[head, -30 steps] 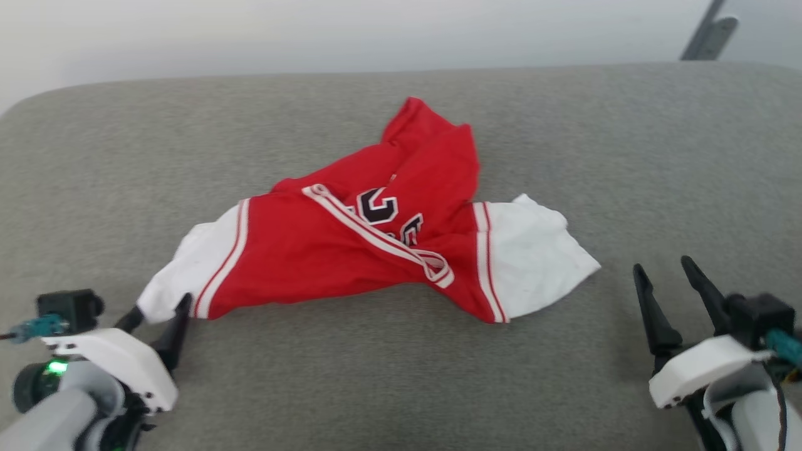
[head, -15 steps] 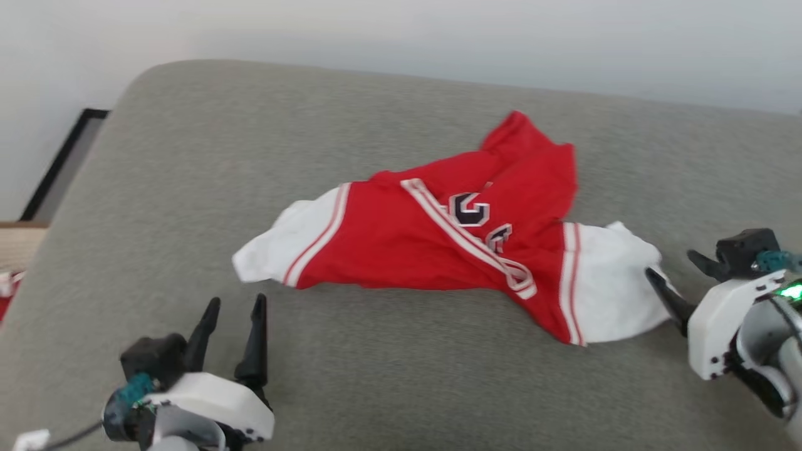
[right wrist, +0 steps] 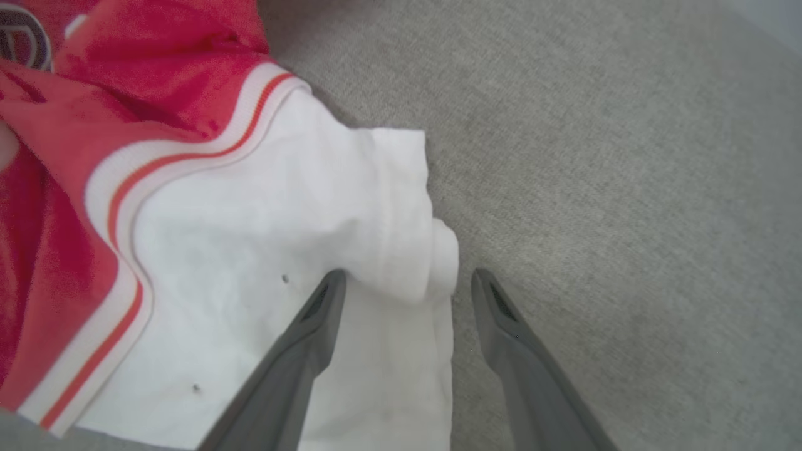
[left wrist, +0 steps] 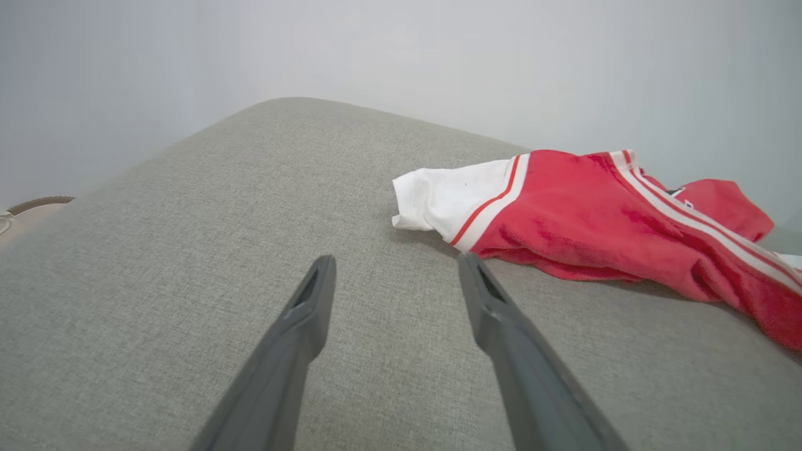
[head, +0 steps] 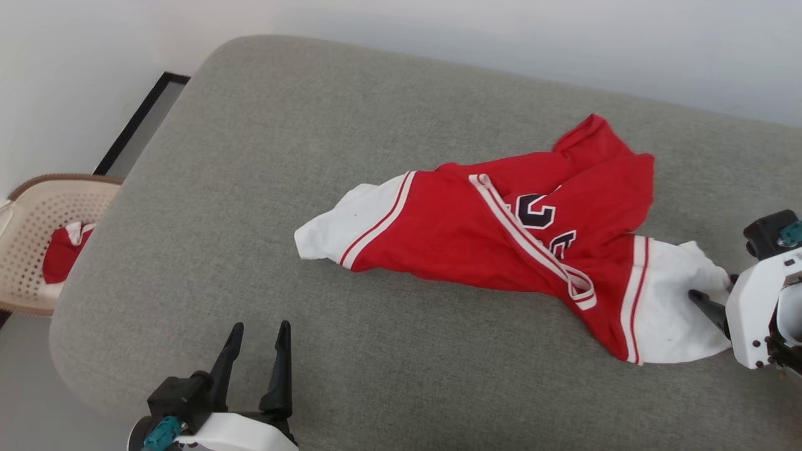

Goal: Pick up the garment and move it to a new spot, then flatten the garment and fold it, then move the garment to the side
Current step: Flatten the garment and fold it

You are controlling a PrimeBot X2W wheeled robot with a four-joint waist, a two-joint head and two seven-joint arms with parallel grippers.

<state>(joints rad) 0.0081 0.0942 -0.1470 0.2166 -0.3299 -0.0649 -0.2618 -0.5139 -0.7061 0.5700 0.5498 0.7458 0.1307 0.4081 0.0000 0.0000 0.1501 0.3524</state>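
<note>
Currently our R gripper (right wrist: 407,275) gapes, garment (head: 451,238) sleeve betw. fingers, unclamped; L gripper (head: 260,326) spread, empty, garment at its 2 o'clock.

Likely a home room: grey fabric-covered cushion (head: 401,125), beige perforated laundry basket (head: 31,213) beside it, plain white wall (head: 438,25).

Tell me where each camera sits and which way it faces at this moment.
Left wrist: on the left arm, looking along the open left gripper across the grey cushion toward one white sleeve of the garment.
Right wrist: on the right arm, looking down along the open right gripper, fingers either side of the other sleeve's edge.
Head: on the head, looking forward and down at cushion, garment and a beige basket; both grippers show.
Shared: all three see the garment on the cushion.
</note>
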